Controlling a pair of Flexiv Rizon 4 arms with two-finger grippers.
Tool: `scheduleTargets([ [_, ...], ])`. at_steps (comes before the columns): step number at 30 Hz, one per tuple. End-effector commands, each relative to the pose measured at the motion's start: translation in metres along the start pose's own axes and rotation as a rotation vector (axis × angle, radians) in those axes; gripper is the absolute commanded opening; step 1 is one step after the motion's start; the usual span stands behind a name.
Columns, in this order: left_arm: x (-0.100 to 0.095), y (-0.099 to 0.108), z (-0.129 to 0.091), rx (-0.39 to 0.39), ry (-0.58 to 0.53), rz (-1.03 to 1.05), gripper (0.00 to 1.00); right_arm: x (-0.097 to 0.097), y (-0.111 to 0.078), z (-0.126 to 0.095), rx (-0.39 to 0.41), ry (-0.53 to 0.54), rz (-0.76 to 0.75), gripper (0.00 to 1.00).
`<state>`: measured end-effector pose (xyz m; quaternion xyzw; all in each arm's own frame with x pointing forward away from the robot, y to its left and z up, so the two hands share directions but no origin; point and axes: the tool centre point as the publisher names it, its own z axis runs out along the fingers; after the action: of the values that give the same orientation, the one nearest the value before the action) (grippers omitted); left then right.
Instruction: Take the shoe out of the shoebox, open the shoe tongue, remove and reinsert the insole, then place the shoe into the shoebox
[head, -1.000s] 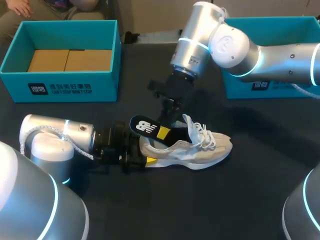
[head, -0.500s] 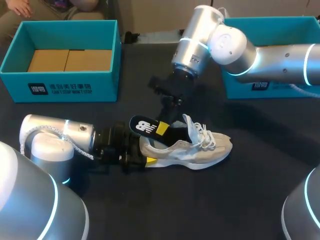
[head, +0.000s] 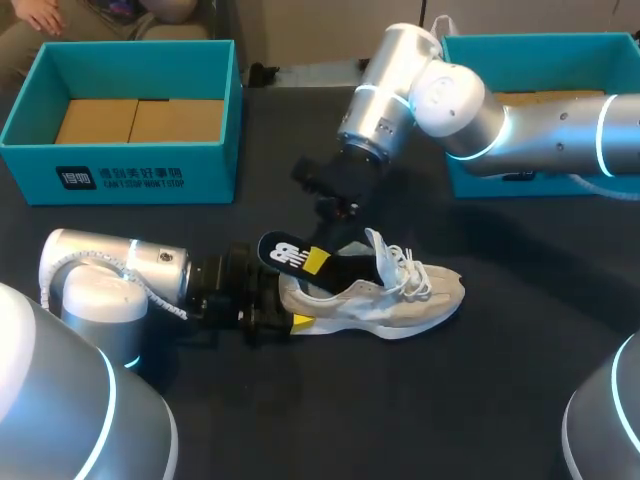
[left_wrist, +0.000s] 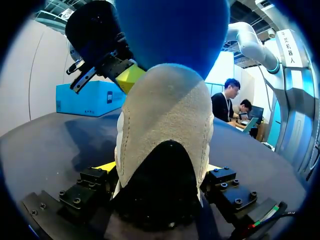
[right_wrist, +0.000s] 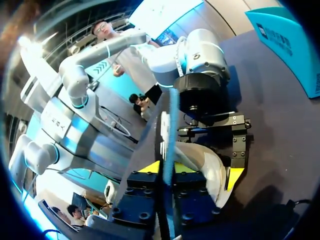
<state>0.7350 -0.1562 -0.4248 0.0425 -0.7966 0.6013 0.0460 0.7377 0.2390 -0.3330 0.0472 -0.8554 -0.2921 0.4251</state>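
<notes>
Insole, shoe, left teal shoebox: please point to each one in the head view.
insole (head: 285, 251): head view, on its raised dark heel end.
shoe (head: 430, 295): head view, on the beige toe side.
left teal shoebox (head: 215, 165): head view, on its front wall.

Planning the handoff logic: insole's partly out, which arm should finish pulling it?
Right. The right gripper has its fingers pinched on the insole; the left gripper is clamping the shoe heel, steadying it.
</notes>
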Motion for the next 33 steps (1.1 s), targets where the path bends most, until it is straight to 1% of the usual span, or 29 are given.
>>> scheduleTargets([
  [1, 0.0, 0.001, -0.001, -0.002, 0.001, -0.001, 0.0, -0.001, 0.001, 0.0, 0.005, 0.003, -0.002, 0.0],
  [4, 0.0, 0.001, -0.001, -0.002, 0.001, -0.001, 0.0, 0.001, 0.005, -0.001, -0.012, 0.007, -0.044, 0.0],
  [7, 0.0, 0.001, -0.001, -0.002, 0.001, -0.001, 0.0, 0.007, 0.013, -0.004, -0.02, 0.014, -0.087, 0.0],
  [10, 0.0, 0.001, -0.001, -0.002, 0.001, -0.001, 0.0, 0.016, 0.025, -0.011, -0.037, -0.008, -0.116, 0.0],
  [12, 0.0, 0.001, -0.001, -0.002, 0.001, -0.001, 0.0, 0.022, 0.033, -0.018, -0.06, -0.042, -0.132, 0.0],
  [16, 0.0, 0.001, -0.001, -0.002, 0.001, -0.001, 0.0, 0.028, 0.049, -0.03, -0.137, -0.117, -0.159, 0.0],
  [17, 0.0, 0.001, -0.001, -0.002, 0.001, -0.001, 0.0, 0.03, 0.053, -0.033, -0.168, -0.136, -0.168, 0.0],
  [20, 0.0, 0.001, -0.001, -0.002, 0.001, -0.001, 0.0, 0.036, 0.067, -0.04, -0.225, -0.181, -0.147, 0.0],
  [23, 0.0, 0.001, -0.001, -0.002, 0.001, -0.001, 0.0, 0.043, 0.085, -0.05, -0.282, -0.226, -0.139, 0.0],
  [25, 0.0, 0.001, -0.001, -0.002, 0.001, -0.001, 0.0, 0.046, 0.095, -0.055, -0.315, -0.247, -0.131, 0.0],
  [27, 0.0, 0.001, -0.001, -0.002, 0.001, -0.001, 0.0, 0.048, 0.103, -0.058, -0.317, -0.249, -0.12, 0.0],
  [29, 0.0, 0.001, -0.001, -0.002, 0.001, -0.001, 0.0, 0.049, 0.113, -0.061, -0.35, -0.257, -0.107, 0.0],
  [30, 0.0, 0.001, -0.001, -0.002, 0.001, -0.001, 0.0, 0.05, 0.115, -0.062, -0.379, -0.266, -0.09, 0.0],
  [31, 0.0, 0.001, -0.001, -0.002, 0.001, -0.001, 0.0, 0.051, 0.117, -0.063, -0.387, -0.259, -0.098, 0.0],
  [32, 0.0, 0.001, -0.001, -0.002, 0.001, -0.001, 0.0, 0.052, 0.12, -0.064, -0.423, -0.283, -0.072, 0.0],
  [33, 0.0, 0.001, -0.001, -0.002, 0.001, -0.001, 0.0, 0.053, 0.121, -0.064, -0.444, -0.284, -0.07, 0.0],
])
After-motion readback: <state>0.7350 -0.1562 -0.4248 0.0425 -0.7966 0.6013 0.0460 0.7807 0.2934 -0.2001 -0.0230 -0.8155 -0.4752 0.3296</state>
